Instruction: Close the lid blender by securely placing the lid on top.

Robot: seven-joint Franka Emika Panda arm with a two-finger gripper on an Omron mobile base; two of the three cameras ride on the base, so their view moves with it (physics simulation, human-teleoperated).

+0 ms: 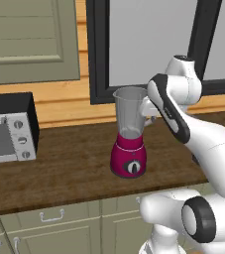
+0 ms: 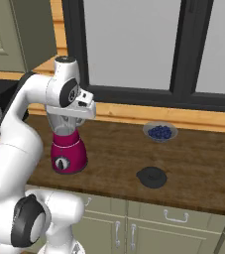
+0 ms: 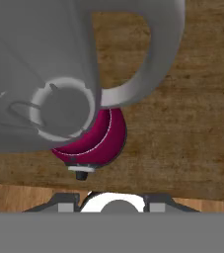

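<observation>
Hand (image 2: 85, 110) hovers beside the blender (image 1: 129, 133), its grip hidden from me, while the lid (image 2: 151, 176) sits on the table (image 2: 203, 163). Swinging carelessly could topple that jar.

On the wooden surface (image 2: 203, 163) stand one blender (image 1: 129, 134), one black lid (image 2: 151, 177), one bowl of blueberries (image 2: 160, 132) and one toaster oven (image 1: 7, 130), with two windows (image 2: 129, 42) behind and one robot arm (image 1: 203, 144).
</observation>
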